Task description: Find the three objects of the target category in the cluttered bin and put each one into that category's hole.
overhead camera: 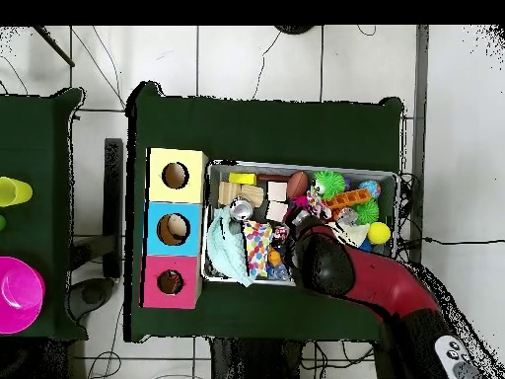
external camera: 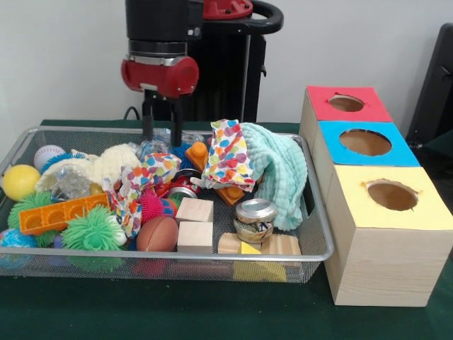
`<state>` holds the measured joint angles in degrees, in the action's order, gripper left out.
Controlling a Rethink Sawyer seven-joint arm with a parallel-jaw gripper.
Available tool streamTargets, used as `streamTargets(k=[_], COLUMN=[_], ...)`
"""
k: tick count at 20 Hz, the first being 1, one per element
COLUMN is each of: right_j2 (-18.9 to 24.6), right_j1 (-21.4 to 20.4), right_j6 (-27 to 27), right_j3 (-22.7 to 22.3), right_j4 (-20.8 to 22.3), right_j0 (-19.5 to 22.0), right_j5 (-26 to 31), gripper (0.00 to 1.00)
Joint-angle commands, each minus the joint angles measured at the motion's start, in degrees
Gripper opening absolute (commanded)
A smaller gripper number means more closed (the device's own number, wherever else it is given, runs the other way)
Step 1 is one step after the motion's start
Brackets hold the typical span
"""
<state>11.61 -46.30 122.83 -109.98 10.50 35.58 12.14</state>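
Observation:
The wire mesh bin (external camera: 318, 234) sits on the green table, full of clutter; it also shows in the overhead view (overhead camera: 301, 165). My gripper (external camera: 161, 120) hangs over the bin's far side, left of centre, with its black fingers (external camera: 148, 117) apart and nothing between them. In the overhead view the red arm (overhead camera: 340, 266) covers it. An orange toy (external camera: 198, 154) shows partly beside the polka-dot cloth (external camera: 228, 154); I cannot tell its shape. The yellow duck and the striped tiger are hidden. Three boxes with holes stand beside the bin: red (external camera: 347, 103), blue (external camera: 365, 142), yellow (external camera: 391, 195).
In the bin lie a mint cloth (external camera: 279, 173), a crushed metal can (external camera: 255, 219), wooden blocks (external camera: 195, 210), a brown football (external camera: 157, 234), green spiky balls (external camera: 94, 230), an orange tray (external camera: 64, 212), a yellow ball (external camera: 20, 180). A pink bowl (overhead camera: 20, 296) stands on a side table.

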Motion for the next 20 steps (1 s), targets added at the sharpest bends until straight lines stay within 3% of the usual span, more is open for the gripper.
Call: streamTargets(k=[1, 11, 20], right_j2=[1.53, -0.65, -2.47], right_j1=[2.8, 8.12, 15.78], right_j6=[-5.53, -5.26, 0.74], right_j3=[8.83, 7.11, 4.26], right_j4=[3.73, 9.37, 14.18], right_j0=[4.1, 6.77, 6.96], right_j5=[6.68, 4.26, -4.66], gripper=[1.0, 1.0, 1.0])
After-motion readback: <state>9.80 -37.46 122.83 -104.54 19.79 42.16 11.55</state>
